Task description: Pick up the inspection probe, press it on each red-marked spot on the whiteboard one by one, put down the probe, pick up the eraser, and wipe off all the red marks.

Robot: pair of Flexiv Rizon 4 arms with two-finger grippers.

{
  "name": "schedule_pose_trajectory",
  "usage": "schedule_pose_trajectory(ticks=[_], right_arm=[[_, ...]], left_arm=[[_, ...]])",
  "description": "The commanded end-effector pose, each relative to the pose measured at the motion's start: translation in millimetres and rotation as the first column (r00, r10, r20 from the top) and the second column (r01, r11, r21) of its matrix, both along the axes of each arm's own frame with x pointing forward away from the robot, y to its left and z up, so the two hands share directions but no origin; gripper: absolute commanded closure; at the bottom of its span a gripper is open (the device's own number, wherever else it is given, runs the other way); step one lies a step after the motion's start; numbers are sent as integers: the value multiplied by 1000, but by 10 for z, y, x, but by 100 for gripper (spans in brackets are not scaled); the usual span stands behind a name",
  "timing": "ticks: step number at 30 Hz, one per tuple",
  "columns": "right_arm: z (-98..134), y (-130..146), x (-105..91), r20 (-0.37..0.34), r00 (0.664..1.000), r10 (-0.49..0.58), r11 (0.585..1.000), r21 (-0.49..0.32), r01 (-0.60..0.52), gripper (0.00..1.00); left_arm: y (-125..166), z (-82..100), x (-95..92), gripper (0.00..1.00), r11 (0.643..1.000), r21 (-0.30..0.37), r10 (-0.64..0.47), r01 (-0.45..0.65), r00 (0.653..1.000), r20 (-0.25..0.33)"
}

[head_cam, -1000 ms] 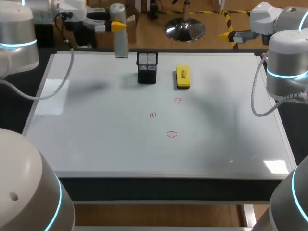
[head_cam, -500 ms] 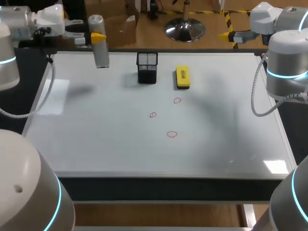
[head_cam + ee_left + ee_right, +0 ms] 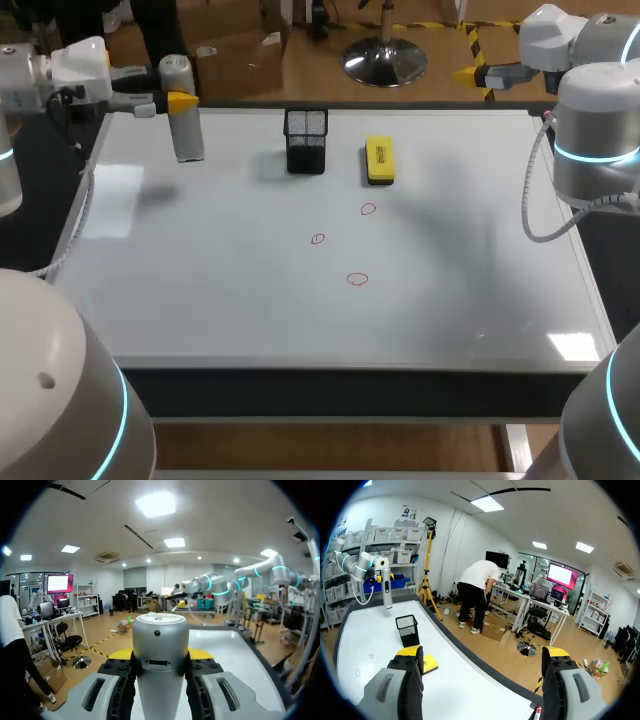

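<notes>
probe (image 3: 188,135) moved left from basket (image 3: 306,141); left jaws seemingly clamp it; right jaws apart

No text or number can be read on the worktop (image 3: 250,300). A dark printed strip is seen on the yellow eraser (image 3: 379,160), too small to be made out.

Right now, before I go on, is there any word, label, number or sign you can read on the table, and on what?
Eraser: a label with dark print on its top, too small to read.
Red marks: three hand-drawn loops on the whiteboard, not letters or numbers.
Probe: no print visible.
</notes>
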State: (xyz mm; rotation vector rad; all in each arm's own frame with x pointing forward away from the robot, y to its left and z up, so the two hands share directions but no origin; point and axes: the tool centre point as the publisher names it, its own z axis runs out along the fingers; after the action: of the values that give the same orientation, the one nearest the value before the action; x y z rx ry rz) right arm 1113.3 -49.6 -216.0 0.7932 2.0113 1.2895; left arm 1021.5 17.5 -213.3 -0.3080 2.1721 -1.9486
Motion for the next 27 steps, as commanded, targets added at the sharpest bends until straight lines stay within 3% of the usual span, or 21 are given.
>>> schedule_pose_trajectory(ticks=[1,26,27], right_arm=[[0,-2,4,-1,1000,1,1000,0,-1,0],[0,-2,4,-1,1000,1,1000,0,-1,0],[-8,23,13,-23,999,48,998,-27,-48,0]], left_arm=[[34,-7,-77,100,999,4,44,-44,999,1],[63,-31,-96,100,998,6,57,-57,998,-2],[63,-31,-96,100,998,6,57,-57,998,-2]])
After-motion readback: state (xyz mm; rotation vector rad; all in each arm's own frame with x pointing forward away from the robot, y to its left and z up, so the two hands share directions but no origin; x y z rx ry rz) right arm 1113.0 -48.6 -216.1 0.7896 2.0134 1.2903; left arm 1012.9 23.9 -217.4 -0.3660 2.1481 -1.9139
